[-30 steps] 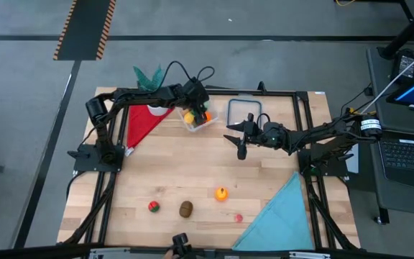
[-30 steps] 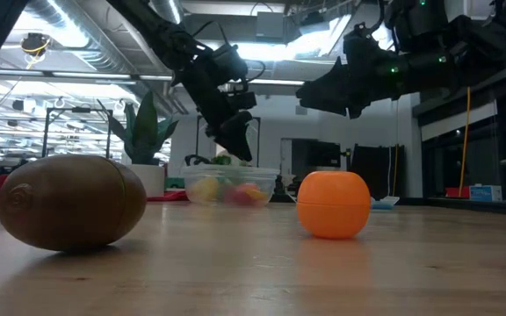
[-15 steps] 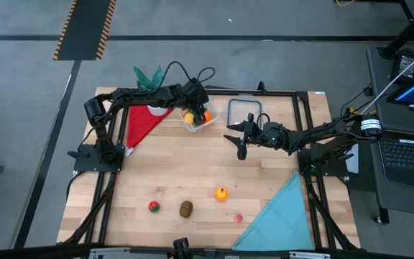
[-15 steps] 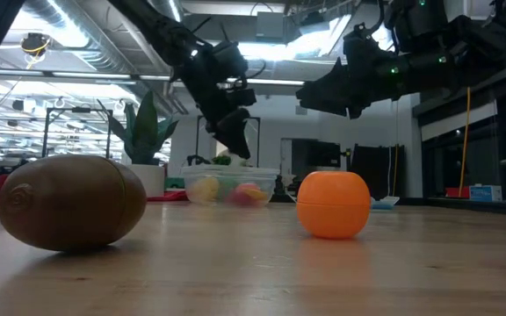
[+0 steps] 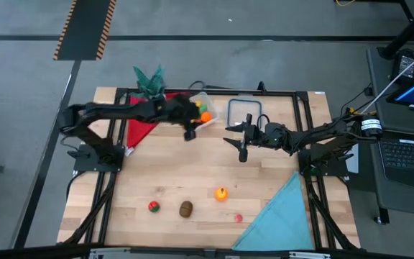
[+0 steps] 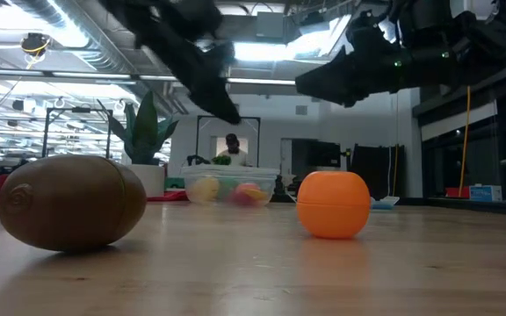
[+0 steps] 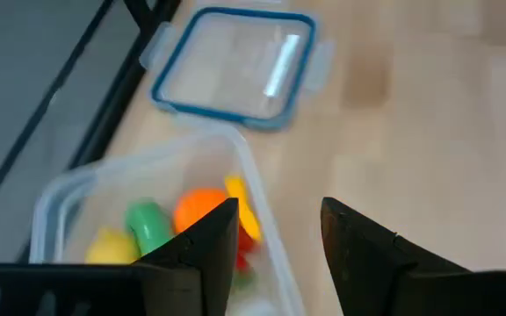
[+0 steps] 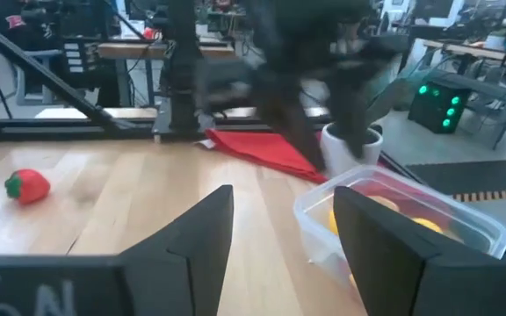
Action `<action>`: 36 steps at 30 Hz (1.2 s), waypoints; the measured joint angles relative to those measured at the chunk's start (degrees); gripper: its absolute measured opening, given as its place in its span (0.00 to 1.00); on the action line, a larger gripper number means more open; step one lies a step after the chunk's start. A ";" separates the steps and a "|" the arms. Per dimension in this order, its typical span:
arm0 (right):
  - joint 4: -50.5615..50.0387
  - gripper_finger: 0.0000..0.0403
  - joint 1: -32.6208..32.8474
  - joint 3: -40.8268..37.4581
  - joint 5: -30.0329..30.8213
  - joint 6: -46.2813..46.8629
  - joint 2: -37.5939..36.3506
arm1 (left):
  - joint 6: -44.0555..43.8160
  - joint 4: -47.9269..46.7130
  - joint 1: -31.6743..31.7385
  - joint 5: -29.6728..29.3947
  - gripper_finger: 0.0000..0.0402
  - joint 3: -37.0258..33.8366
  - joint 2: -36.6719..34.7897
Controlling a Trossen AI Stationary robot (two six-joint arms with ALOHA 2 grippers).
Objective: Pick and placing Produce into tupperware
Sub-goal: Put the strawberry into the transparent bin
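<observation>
we see l gripper (image 5: 190,132) fingers apart, empty, beside tupperware (image 5: 200,114) w/ produce (image 7: 202,211); r gripper (image 5: 241,146) apart, empty, above table (image 5: 192,169)

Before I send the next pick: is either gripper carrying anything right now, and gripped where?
Nothing is held. The left gripper is open and empty beside the container; the right gripper is open and empty too.

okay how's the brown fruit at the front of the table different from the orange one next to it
The brown fruit is a smooth egg shape lying on its side; the orange fruit is rounder and sits upright, with a seam around its middle. The brown one looks dull, the orange one bright, with a small dark spot showing from above. In the low view the brown one looks bigger, though it may only be nearer. Both rest loose on the wooden table, outside the tupperware.
</observation>
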 joint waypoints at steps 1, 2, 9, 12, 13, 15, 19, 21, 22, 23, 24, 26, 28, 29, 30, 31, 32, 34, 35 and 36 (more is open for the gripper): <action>0.09 0.50 0.21 0.00 0.05 -0.21 -0.04 | -0.91 0.72 -1.05 -0.16 0.38 -2.30 -2.71; 0.07 0.50 0.27 0.00 0.06 -0.32 -0.09 | -1.66 2.27 -2.21 -0.26 0.38 -4.44 -5.34; 1.46 0.50 0.70 0.00 0.10 -0.25 -0.11 | -3.81 9.34 -12.55 -5.76 0.36 -19.78 -25.57; 1.46 0.50 0.93 0.00 0.13 -0.28 -0.11 | -6.59 7.65 -17.30 -9.06 0.36 -24.22 -32.75; 1.42 0.50 0.98 0.00 0.14 -0.33 -0.11 | -7.71 6.72 -18.78 -9.84 0.36 -25.36 -34.91; 1.47 0.50 1.02 0.00 0.11 -0.33 -0.11 | -9.56 3.56 -21.54 -11.38 0.37 -26.77 -38.51; 1.45 0.50 1.06 0.00 0.12 -0.01 -0.11 | -15.95 -6.02 -27.39 -16.04 0.38 -26.94 -43.86; 1.44 0.50 1.05 0.00 0.12 0.17 -0.11 | -19.46 -10.02 -30.44 -18.78 0.38 -26.76 -45.74; 1.43 0.50 1.04 0.00 0.12 0.79 -0.11 | -20.99 -11.41 -32.12 -18.91 0.38 -26.70 -46.46; 1.45 0.50 1.04 0.00 0.12 1.14 -0.11 | -22.73 -12.86 -33.68 -18.85 0.38 -26.70 -47.09; 1.44 0.50 1.04 0.00 0.12 1.24 -0.11 | -24.43 -13.88 -35.25 -18.67 0.38 -26.70 -47.40; 1.44 0.50 1.04 0.00 0.12 1.26 -0.11 | -27.62 -15.57 -38.59 -18.69 0.37 -26.66 -47.32; 1.42 0.50 1.04 0.00 0.12 1.58 -0.11 | -31.82 -17.84 -41.46 -18.64 0.36 -26.66 -47.31; 1.43 0.50 1.04 0.00 0.12 1.86 -0.11 | -34.08 -18.75 -42.64 -18.54 0.36 -26.66 -47.31; 1.50 0.50 1.04 0.00 0.11 2.21 -0.11 | -36.31 -19.56 -43.79 -18.65 0.36 -26.64 -47.01; 1.55 0.50 1.04 0.00 0.12 2.58 -0.11 | -38.32 -20.09 -44.91 -18.74 0.36 -26.63 -46.52; 1.55 0.50 1.04 0.00 0.12 2.74 -0.11 | -39.91 -20.28 -45.92 -18.71 0.35 -26.63 -45.90; 1.69 0.50 1.04 0.00 0.11 2.78 -0.11 | -42.45 -20.12 -47.92 -18.54 0.35 -26.63 -44.95; 1.83 0.50 1.04 0.00 0.12 2.79 -0.11 | -43.35 -19.95 -48.86 -18.56 0.35 -26.63 -44.43; 1.88 0.50 1.04 0.00 0.10 2.81 -0.11 | -44.48 -19.94 -49.77 -18.58 0.35 -26.63 -43.77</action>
